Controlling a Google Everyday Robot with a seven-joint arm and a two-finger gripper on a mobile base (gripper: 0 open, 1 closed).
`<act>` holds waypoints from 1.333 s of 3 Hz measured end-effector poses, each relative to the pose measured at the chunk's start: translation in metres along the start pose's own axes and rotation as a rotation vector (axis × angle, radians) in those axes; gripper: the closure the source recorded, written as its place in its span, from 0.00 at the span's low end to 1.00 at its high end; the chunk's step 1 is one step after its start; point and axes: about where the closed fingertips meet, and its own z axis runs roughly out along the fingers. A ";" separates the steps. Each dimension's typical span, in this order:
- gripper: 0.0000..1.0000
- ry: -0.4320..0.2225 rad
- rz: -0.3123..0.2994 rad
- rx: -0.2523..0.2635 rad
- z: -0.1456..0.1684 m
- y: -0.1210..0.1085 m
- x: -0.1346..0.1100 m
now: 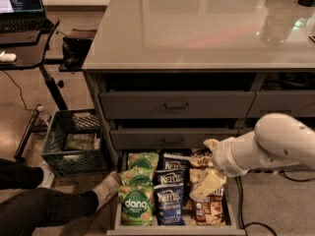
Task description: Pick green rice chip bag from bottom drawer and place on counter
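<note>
The green rice chip bag (pixel 136 205) with white "dang" lettering lies at the front left of the open bottom drawer (pixel 117 215), with two more green bags (pixel 142 162) behind it. My gripper (pixel 206 185) hangs over the right side of the drawer, above the brown-and-cream bags (pixel 209 209), to the right of the green bag and apart from it. It holds nothing that I can see. The glossy pale-grey counter (pixel 197 28) spans the top above the drawers.
Dark blue Kettle bags (pixel 170 196) fill the drawer's middle. Two closed grey drawers with bar handles (pixel 176 105) sit above. A green crate (pixel 74 146) stands left of the cabinet, a person's legs and foot (pixel 64 200) lie by the drawer's left front, and a black desk with a laptop (pixel 22 14) stands at the upper left.
</note>
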 end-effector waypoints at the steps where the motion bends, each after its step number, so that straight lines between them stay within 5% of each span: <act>1: 0.00 -0.117 0.015 0.018 0.042 -0.010 0.005; 2: 0.00 -0.210 0.016 0.031 0.081 -0.019 0.005; 4: 0.00 -0.239 0.014 0.058 0.098 -0.016 0.007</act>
